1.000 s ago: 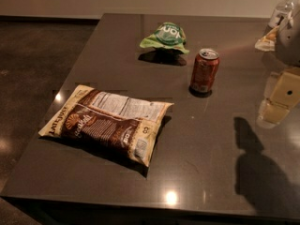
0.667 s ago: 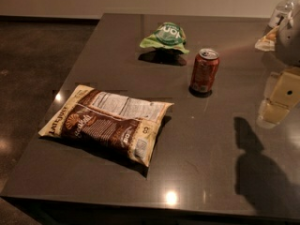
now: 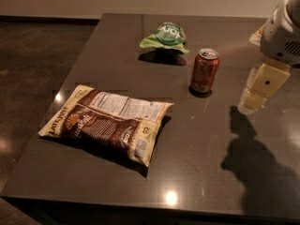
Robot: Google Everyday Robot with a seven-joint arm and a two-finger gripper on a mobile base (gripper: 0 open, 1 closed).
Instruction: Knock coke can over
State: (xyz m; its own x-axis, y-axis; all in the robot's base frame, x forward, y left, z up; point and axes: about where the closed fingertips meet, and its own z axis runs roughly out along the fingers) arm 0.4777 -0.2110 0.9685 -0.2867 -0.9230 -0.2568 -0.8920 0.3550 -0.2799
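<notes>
The coke can [image 3: 204, 71] stands upright on the dark table [image 3: 197, 163], right of centre; it is red with a silver top. My gripper [image 3: 255, 97] hangs at the right edge of the view, to the right of the can and a little nearer the camera, apart from it. Its cream-coloured finger [image 3: 262, 86] points down above the tabletop, and the white arm [image 3: 283, 29] rises above it. The gripper's shadow falls on the table below it.
A brown and cream chip bag [image 3: 105, 123] lies flat at the left front of the table. A crumpled green chip bag [image 3: 165, 35] sits behind the can towards the back. The dark floor [image 3: 37, 64] lies left of the table's edge.
The gripper has moved a little to the left, closer to the can. The can and both bags have not moved.
</notes>
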